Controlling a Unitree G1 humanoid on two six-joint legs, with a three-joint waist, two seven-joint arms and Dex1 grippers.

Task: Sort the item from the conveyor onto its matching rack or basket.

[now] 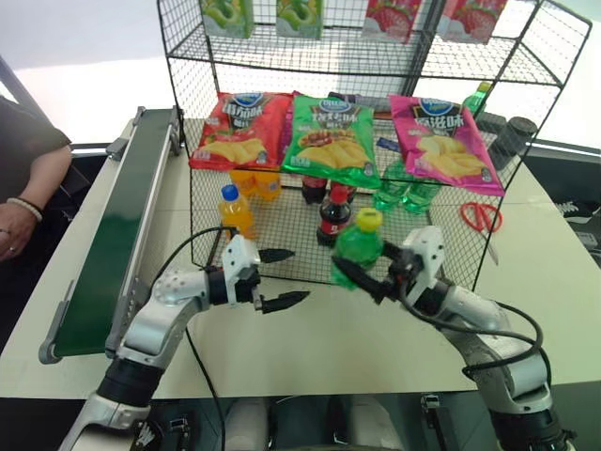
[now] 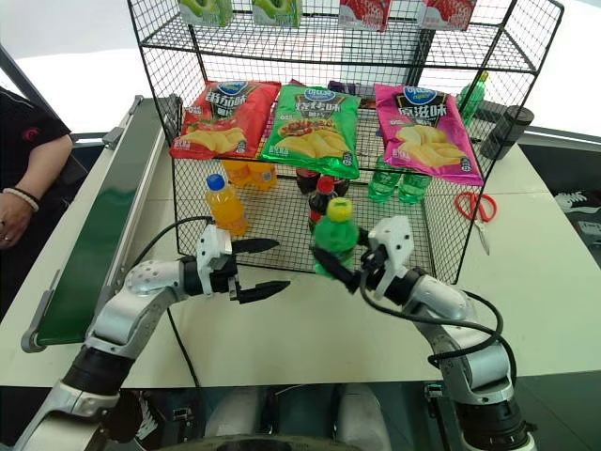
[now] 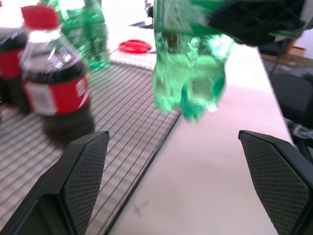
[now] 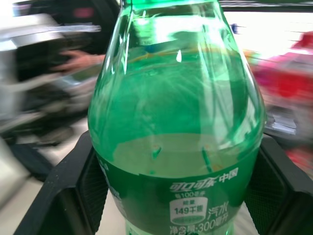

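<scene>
— Bottle [image 1: 359, 246], green with a yellow cap: where is it?

— Clamped upright between the right gripper's [image 1: 368, 274] fingers [image 4: 73, 186], one on each side of its label, raised off the bench [image 1: 329, 329] at the front edge of the rack's bottom basket [image 1: 282, 272].

— Left to right, what else?

— A person's hand [image 1: 13, 230] sits beyond the conveyor [image 1: 117, 235]. The left gripper [image 1: 279, 278] has its fingers [image 3: 83, 171] spread wide apart, holding nothing, tips aimed at the green bottle just past them. Behind the fingers, an orange-drink bottle [image 1: 235, 209] and a cola bottle [image 1: 333, 214] stand in the basket.
</scene>
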